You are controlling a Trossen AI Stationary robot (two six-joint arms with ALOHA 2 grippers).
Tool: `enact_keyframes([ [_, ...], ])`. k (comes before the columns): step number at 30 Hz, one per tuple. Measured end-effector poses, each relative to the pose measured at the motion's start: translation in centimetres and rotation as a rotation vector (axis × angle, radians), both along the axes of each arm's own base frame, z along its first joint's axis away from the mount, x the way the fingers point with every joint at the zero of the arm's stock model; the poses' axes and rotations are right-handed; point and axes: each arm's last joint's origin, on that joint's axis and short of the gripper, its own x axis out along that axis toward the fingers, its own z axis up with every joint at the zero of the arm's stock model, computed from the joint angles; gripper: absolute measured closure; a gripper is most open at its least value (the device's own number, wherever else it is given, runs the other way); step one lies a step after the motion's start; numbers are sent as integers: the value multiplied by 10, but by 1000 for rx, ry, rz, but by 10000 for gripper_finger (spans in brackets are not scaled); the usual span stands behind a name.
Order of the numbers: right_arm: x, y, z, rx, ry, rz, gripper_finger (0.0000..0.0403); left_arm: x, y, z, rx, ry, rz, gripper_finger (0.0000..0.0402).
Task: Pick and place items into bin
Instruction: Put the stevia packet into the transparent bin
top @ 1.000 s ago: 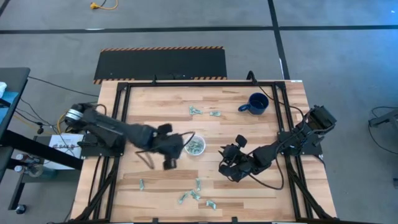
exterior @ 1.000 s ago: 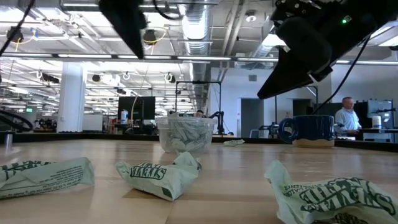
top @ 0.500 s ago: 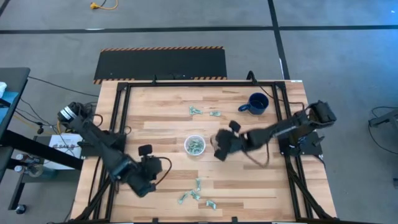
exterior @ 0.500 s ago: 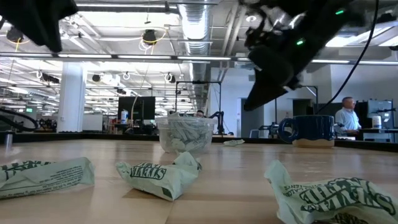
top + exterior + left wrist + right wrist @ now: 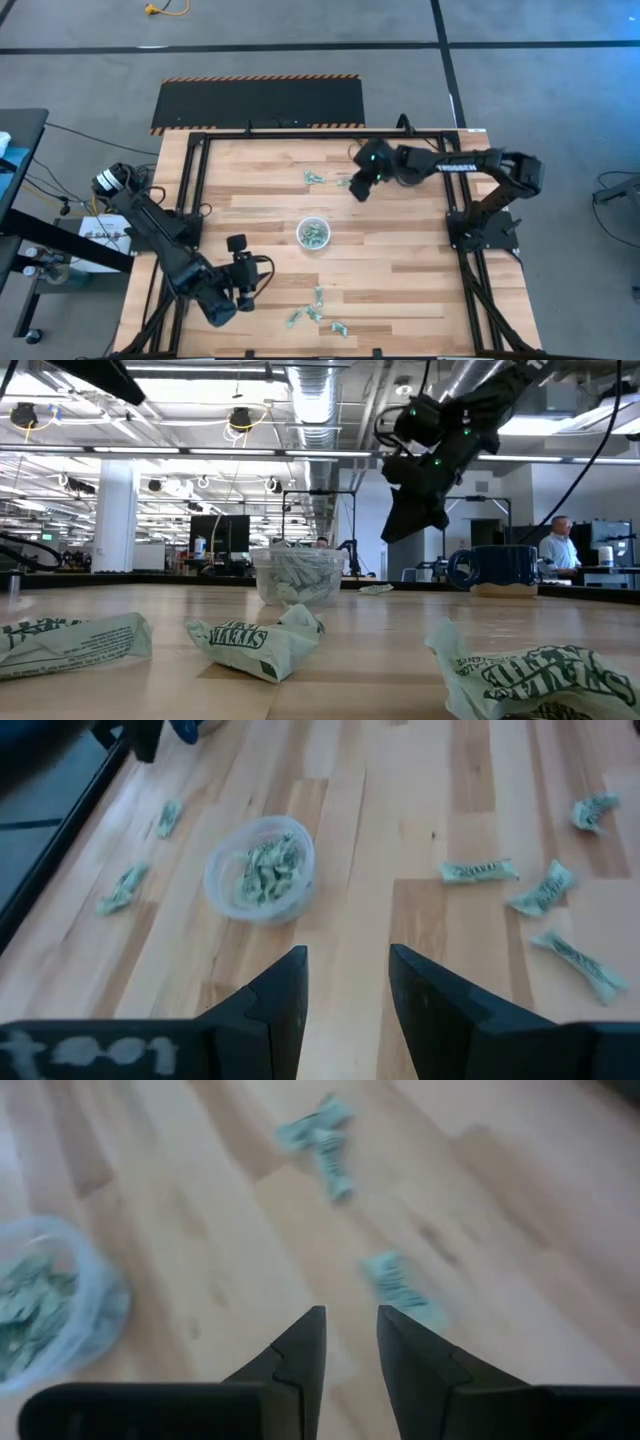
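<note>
Above the far part of the pale wooden table (image 5: 400, 250), our right tool (image 5: 356, 189) hangs in the air with its two dark fingers (image 5: 300, 1345) set a narrow gap apart and nothing between them. Just beneath and ahead of it lie two of the tiny pale green-and-white crinkled wrapper pieces (image 5: 322, 1135), one by its fingertips and a knotted one a little beyond. The small round translucent plastic cup (image 5: 313, 233) stands nearer the table's middle, off to that tool's side, already partly filled with the same wrappers. A dark blue mug with a handle (image 5: 492, 568) shows in the low view behind the arm.

Our left tool (image 5: 240, 276) is over the near left part of the table, its fingers (image 5: 283, 995) parted with bare wood showing between them, empty. Past it the cup (image 5: 260, 868) sits well ahead, with two wrappers on one side of it and four more scattered on the other. In the low view, three wrappers (image 5: 257, 642) lie along the near edge.
</note>
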Motion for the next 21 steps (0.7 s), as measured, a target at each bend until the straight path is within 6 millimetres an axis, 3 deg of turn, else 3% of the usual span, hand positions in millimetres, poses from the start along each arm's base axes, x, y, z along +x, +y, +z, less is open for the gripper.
enact_keyframes([
  [8,-13,-33,-3,-34,-11,10,286,16,13,-9,32,17,-40,269],
  [15,-12,-35,-2,-163,-1,155,216,33,38,5,-32,32,-120,269],
  [21,-4,-31,-10,-146,4,254,201,41,58,24,-24,-21,-212,269],
])
